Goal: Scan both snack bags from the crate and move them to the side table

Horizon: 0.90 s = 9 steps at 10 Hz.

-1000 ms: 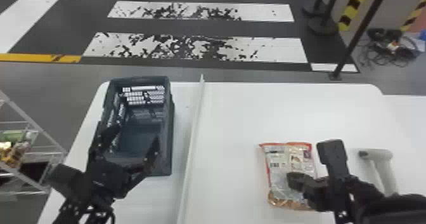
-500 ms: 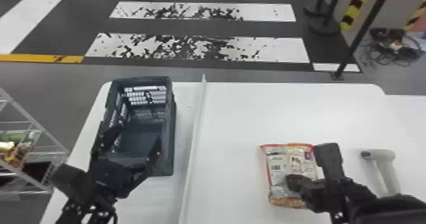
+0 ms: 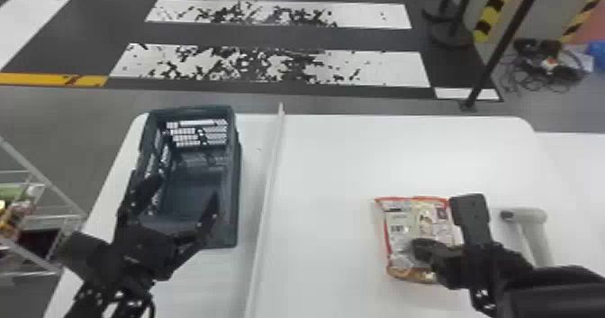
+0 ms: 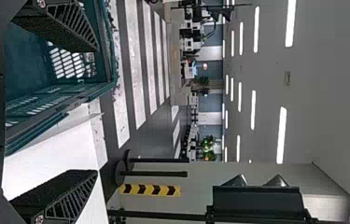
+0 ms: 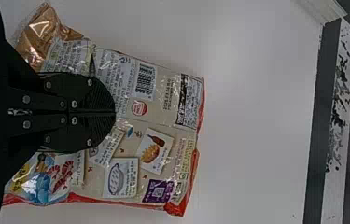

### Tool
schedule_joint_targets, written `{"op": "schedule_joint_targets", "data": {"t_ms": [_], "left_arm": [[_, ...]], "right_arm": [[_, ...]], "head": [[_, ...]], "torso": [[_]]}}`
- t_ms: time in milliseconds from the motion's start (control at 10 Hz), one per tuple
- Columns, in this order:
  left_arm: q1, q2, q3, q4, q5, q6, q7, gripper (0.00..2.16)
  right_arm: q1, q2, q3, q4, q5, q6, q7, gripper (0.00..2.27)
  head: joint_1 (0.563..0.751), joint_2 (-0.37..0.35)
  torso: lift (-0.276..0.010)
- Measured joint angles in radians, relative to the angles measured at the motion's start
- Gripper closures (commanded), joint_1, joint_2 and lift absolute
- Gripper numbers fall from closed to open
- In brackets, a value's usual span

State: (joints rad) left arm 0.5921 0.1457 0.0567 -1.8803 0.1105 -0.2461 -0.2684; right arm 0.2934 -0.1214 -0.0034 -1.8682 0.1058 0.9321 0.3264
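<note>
White table, centre. Crate, left; left gripper over it, fingers apart. Snack bag, lower right, barcode up; right gripper apparently clamped on its film. Scanner, right. Judged: scanning step; next, align barcode and scanner.

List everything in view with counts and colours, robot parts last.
snack bag: one, cream with red edges, on the table
crate: one, dark blue-grey, table's left side
divider: one, white, right of the crate
scanner: one, pale grey, right of the bag
table: one, white, beneath these
posts: three, black, beyond the table
cables: several, black, far right floor
rack: one, silver, left edge
left claw: one, black, open, over the crate
right claw: one, black, shut, at the bag
</note>
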Motion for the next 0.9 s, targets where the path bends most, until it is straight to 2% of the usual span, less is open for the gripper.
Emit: {"op": "schedule_joint_targets", "data": {"t_ms": [600, 700, 800, 900], "left_arm": [[0.002, -0.001, 0.0, -0.003, 0.0, 0.0, 0.0, 0.06], [0.004, -0.001, 0.0, -0.004, 0.0, 0.0, 0.0, 0.06], [0.006, 0.0, 0.001, -0.006, 0.0, 0.0, 0.0, 0.06], [0.007, 0.0, 0.001, -0.008, 0.0, 0.0, 0.0, 0.06]], "right_arm": [[-0.007, -0.009, -0.028, -0.011, 0.006, 0.006, 0.008, 2.25], [0.006, -0.009, -0.027, -0.046, 0.005, 0.011, 0.014, 2.06], [0.029, -0.009, -0.033, -0.107, -0.01, 0.016, 0.017, 1.41], [0.049, -0.008, -0.048, -0.163, -0.041, 0.017, 0.017, 0.43]], "head": [[0.695, -0.051], [0.695, -0.046], [0.695, -0.038], [0.695, -0.034]], "torso": [[-0.029], [-0.029], [-0.029], [-0.029]]}}
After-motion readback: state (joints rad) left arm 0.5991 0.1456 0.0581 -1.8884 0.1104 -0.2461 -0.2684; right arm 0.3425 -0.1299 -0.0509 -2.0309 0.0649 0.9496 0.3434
